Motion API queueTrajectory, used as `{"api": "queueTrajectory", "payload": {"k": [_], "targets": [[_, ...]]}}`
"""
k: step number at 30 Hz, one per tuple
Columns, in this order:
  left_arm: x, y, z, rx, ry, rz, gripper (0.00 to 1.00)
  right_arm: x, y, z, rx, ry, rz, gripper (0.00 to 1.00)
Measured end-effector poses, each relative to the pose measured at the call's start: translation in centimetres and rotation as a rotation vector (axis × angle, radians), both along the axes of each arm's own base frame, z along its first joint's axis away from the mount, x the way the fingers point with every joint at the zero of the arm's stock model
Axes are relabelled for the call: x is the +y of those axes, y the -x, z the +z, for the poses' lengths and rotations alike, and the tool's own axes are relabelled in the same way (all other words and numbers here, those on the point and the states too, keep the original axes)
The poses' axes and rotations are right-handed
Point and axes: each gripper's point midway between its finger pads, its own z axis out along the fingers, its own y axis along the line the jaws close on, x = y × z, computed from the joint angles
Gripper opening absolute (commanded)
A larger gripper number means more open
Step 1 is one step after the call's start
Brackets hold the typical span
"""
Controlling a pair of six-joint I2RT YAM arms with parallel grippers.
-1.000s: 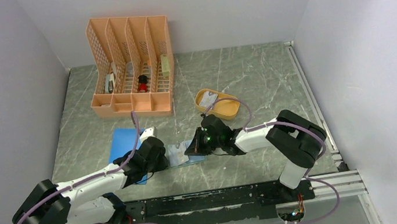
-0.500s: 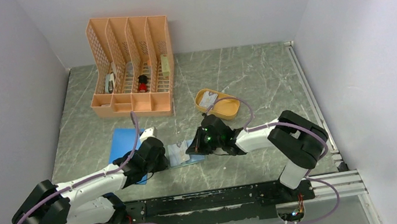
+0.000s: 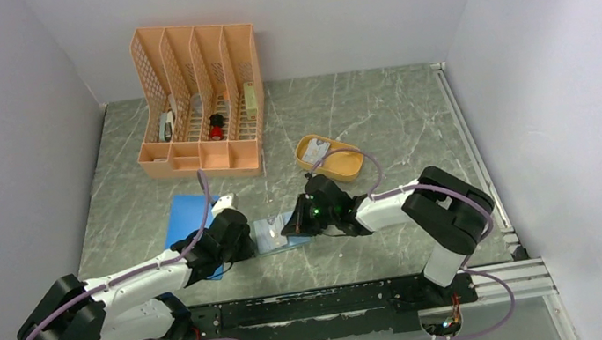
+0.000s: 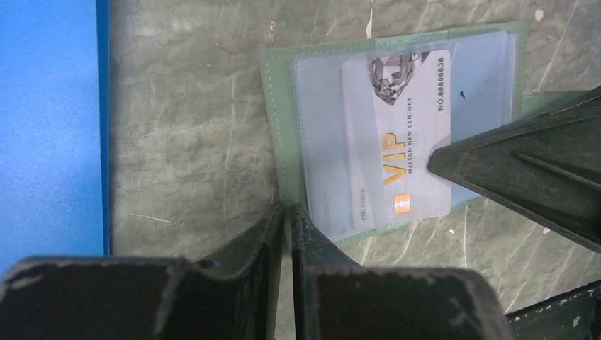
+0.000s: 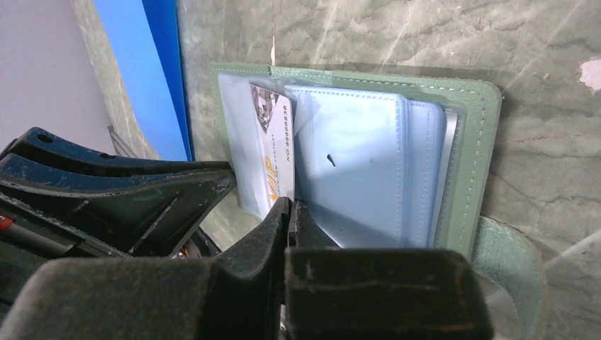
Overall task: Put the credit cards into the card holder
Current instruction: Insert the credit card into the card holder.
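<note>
Left gripper [image 4: 287,212] is pinched almost closed on the near edge of the open wallet [image 4: 281,134]. The wallet lies flat on the surface [image 4: 191,127], near the blue pad [image 4: 42,106]. Right gripper [image 5: 289,207] is clamped tight on a card [image 4: 407,120] lying partway in a clear pocket. Farther back sits a yellow tray [image 3: 352,167].

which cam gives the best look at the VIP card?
Left wrist: the card lies face-on on the open wallet, with its print readable. Right wrist shows it at a steep slant, half behind a clear pocket. Top external shows only a tiny pale patch.
</note>
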Motion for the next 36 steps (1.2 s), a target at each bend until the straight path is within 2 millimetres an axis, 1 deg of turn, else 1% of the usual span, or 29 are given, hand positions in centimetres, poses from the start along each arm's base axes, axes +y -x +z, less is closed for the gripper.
{"api": "queueTrajectory", "payload": {"k": [14,24,25,29,31,32,35,36], "targets": [[0.0,0.0,0.0,0.0,0.005,-0.001,0.15,1.0,0.3,-0.5,0.01,-0.014,0.033,0.0],[-0.1,0.2,0.0,0.004,0.01,-0.006,0.15,2.2,0.6,-0.2,0.003,-0.026,0.078,0.0],[-0.1,0.2,0.0,0.004,0.01,-0.006,0.15,2.3,0.5,-0.1,0.0,-0.026,0.083,0.02],[-0.1,0.2,0.0,0.005,0.01,-0.006,0.15,2.5,0.5,0.1,-0.011,-0.02,0.101,0.24],[0.0,0.3,0.0,0.007,0.011,-0.007,0.15,2.4,0.7,-0.2,-0.008,-0.004,0.111,0.33],[0.0,0.4,0.0,0.008,0.01,-0.008,0.15,2.2,0.9,-0.3,-0.001,0.005,0.114,0.36],[0.1,0.5,0.0,0.013,0.007,-0.009,0.15,2.3,1.0,0.1,-0.008,0.005,0.12,0.43],[0.2,0.6,0.0,0.014,0.006,-0.009,0.15,2.3,1.0,0.1,-0.009,0.008,0.121,0.47]]}}
